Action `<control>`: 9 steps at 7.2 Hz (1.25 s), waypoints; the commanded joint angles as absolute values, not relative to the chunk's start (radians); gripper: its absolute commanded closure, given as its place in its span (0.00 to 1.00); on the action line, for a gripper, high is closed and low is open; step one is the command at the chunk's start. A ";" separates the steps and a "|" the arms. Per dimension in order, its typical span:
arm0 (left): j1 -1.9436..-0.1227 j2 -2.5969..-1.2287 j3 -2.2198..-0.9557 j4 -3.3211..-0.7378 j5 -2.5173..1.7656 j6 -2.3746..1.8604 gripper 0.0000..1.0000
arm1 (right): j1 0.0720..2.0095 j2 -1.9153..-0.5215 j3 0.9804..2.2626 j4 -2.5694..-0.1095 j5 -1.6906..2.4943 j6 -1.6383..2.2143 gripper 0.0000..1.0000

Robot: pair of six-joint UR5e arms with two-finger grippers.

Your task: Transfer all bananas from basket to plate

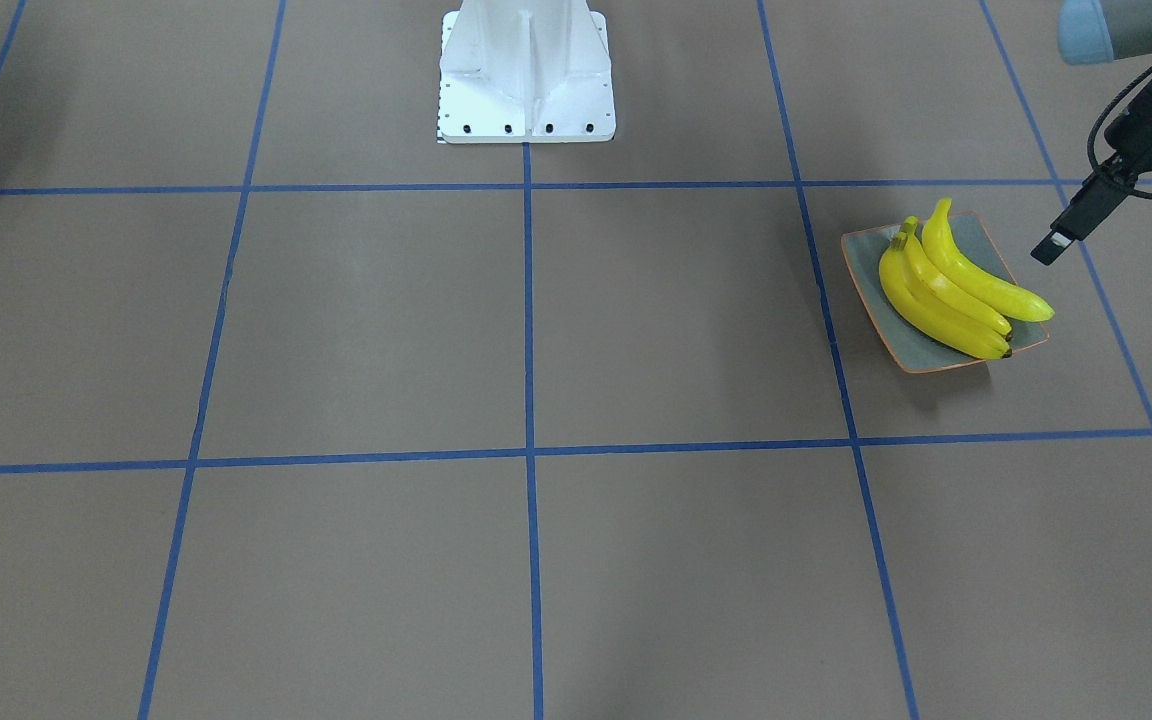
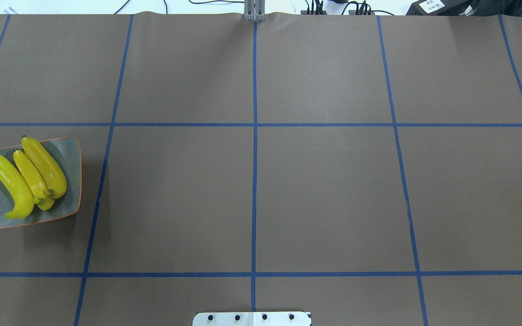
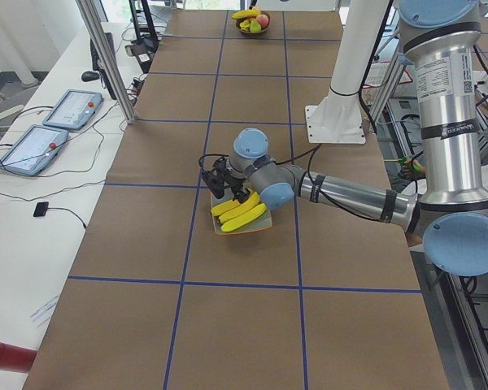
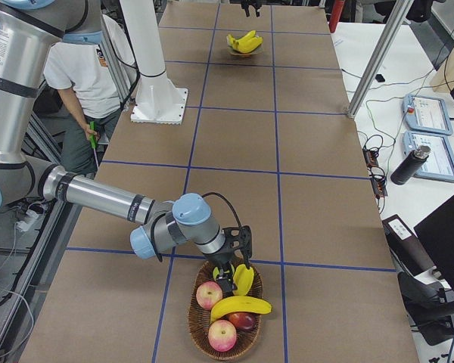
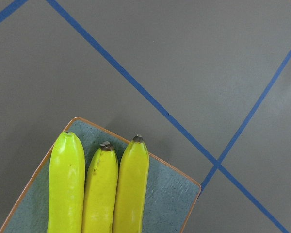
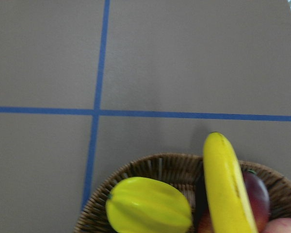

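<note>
Left hand (image 1: 1049, 250) apparently near plate (image 1: 936, 366) rim

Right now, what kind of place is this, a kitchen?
Probably a robot lab, not a kitchen: a big robot arm stands at a table marked with blue tape squares, and a control tablet lies beside it.

Nothing here can truly be read. The silver tube of the near robot arm (image 3: 443, 171) carries a white sticker (image 3: 433, 77) and a curved line of dark lettering (image 3: 459, 129), both too small to make out. The white label (image 2: 429, 4) on the black box (image 2: 447, 7) in the overhead view's upper right is a blur. The two grey touch-screen pendants (image 3: 69, 110) at the left show only smudges.
</note>
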State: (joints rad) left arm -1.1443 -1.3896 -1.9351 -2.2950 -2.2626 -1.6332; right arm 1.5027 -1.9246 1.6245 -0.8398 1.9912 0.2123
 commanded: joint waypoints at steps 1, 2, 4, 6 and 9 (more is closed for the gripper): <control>-1.144 -1.394 -1.934 -2.295 -2.263 -1.635 0.00 | 1.465 -1.905 1.615 -0.932 1.843 0.115 0.01; -1.144 -1.396 -1.936 -2.295 -2.261 -1.635 0.00 | 1.459 -1.892 1.568 -0.924 1.844 0.114 0.01; -1.144 -1.394 -1.940 -2.296 -2.261 -1.637 0.00 | 1.383 -1.879 1.556 -0.923 1.874 0.149 0.01; -1.144 -1.393 -1.944 -2.296 -2.261 -1.637 0.00 | 1.339 -1.876 1.548 -0.922 1.856 0.160 0.04; -1.144 -1.393 -1.942 -2.296 -2.261 -1.637 0.00 | 1.338 -1.878 1.514 -0.917 1.809 0.056 0.10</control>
